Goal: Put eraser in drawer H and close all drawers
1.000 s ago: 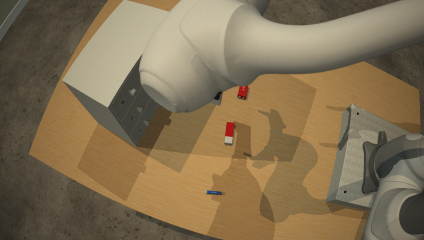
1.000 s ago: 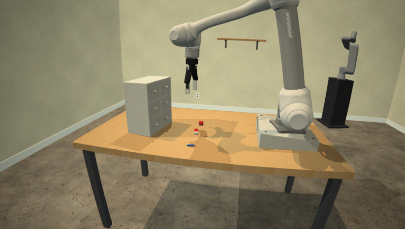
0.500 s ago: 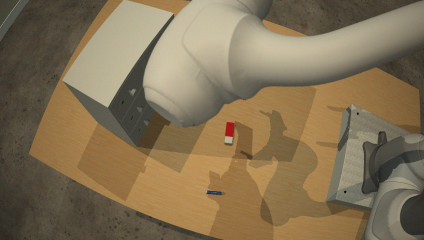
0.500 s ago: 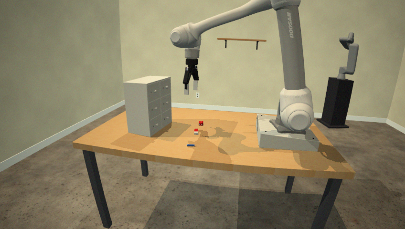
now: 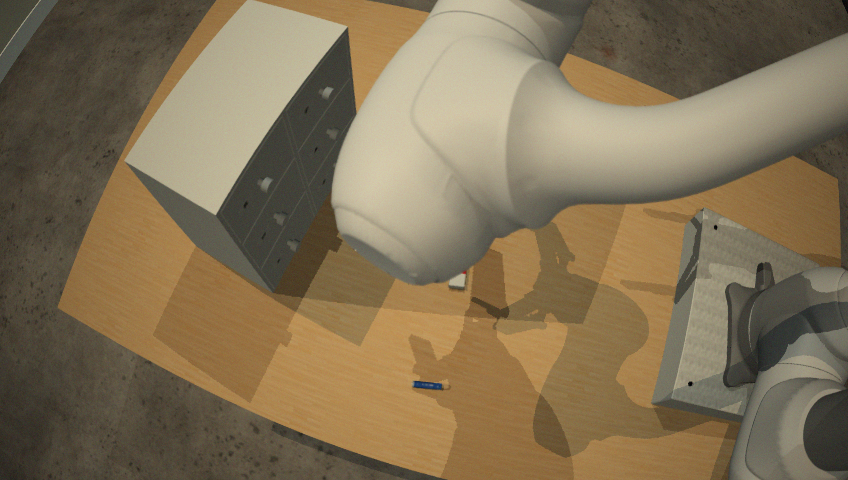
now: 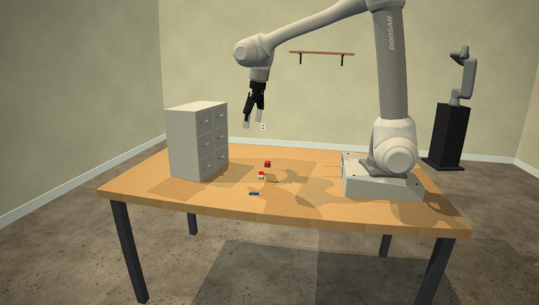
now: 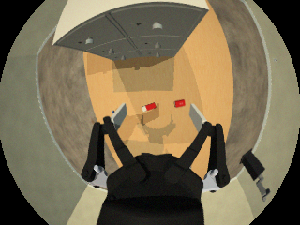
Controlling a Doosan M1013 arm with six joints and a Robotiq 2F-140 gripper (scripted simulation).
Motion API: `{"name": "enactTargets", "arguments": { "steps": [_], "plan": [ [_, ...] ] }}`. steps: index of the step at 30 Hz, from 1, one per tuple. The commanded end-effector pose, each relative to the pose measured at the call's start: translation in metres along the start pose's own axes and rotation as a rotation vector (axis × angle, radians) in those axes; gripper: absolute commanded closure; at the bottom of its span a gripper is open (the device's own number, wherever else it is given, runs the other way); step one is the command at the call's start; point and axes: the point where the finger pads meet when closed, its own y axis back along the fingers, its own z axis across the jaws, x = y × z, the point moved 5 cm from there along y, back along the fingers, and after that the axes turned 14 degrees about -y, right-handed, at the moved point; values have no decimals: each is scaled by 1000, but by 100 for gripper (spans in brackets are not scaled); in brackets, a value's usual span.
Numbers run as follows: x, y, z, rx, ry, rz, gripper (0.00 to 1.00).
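Desk (image 5: 357,422) (image 6: 151,189) (image 7: 211,84): carries all parts listed below. In the exterior view, its long front edge faces the camera.

Robot arm (image 5: 624,154) (image 6: 389,68): extends from its base (image 5: 702,362) (image 6: 378,189), near the desk's right edge in the exterior view, toward the opposite short edge.

Chest (image 5: 238,107) (image 6: 183,143) (image 7: 141,33): stands upright near the desk's left edge. Its six drawers, in three rows of two, appear pushed in. The drawer markings are too small to read.

Gripper (image 6: 252,120) (image 7: 157,109): fully open, nothing gripped. It points downward, well above the desk, in front of the chest's drawer face.

Eraser (image 5: 457,280) (image 6: 260,175) (image 7: 149,107): red with a white end; lies on the desk between the chest and the arm's base, well below the gripper. The top view shows it partly hidden by the arm.

Red block (image 6: 267,164) (image 7: 180,103): rests near the eraser, farther from the desk's front edge.

Blue stick (image 5: 427,385) (image 6: 254,193) (image 7: 113,112): has a pale tip; lies apart from the eraser, closer to the front edge. The wrist view shows only a sliver of it.
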Motion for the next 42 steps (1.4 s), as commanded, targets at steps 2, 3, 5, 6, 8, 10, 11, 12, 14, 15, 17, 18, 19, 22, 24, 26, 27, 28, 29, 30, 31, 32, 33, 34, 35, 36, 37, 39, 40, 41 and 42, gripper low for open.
{"name": "enactTargets", "arguments": {
  "steps": [2,3,5,6,8,10,11,12,14,15,17,18,19,22,24,26,27,28,29,30,31,32,33,34,35,36,37,39,40,41,42],
  "plan": [
    [1,-3,0,8,0,31,0],
    [1,-4,0,12,0,46,0],
    [2,-8,0,20,0,78,0],
    [2,-9,0,24,0,95,0],
    [3,-13,-1,33,0,130,0],
    [3,-17,-1,42,0,168,0],
    [4,-19,-1,47,0,188,0],
    [4,-21,-1,52,0,208,0],
    [5,-26,-1,62,0,249,0],
    [6,-28,-1,67,0,271,0],
    [6,-30,-2,73,0,292,0],
    [6,-30,-2,73,0,292,0],
    [7,-33,-2,78,0,314,0],
    [8,-41,-2,95,0,383,0],
    [9,-46,-2,107,0,430,0],
    [11,-52,-3,119,0,478,0],
    [11,-55,-3,124,-1,503,0],
    [12,-57,-3,128,-1,520,0],
    [12,-58,-2,127,-1,526,0],
    [13,-58,-2,127,-2,533,0],
    [13,-59,-1,127,-2,539,0],
    [13,-60,-1,129,-2,545,0],
    [13,-60,-2,131,-2,551,0],
    [13,-60,-2,131,-2,551,0],
    [13,-60,-2,131,-2,551,0],
    [13,-61,-2,134,-2,556,0],
    [13,-62,-3,137,-1,561,0],
    [13,-63,-3,139,-1,565,0],
    [13,-63,-2,137,-1,566,0],
    [13,-64,-2,135,-2,566,0],
    [13,-64,-1,134,-2,567,0]
  ]
}}
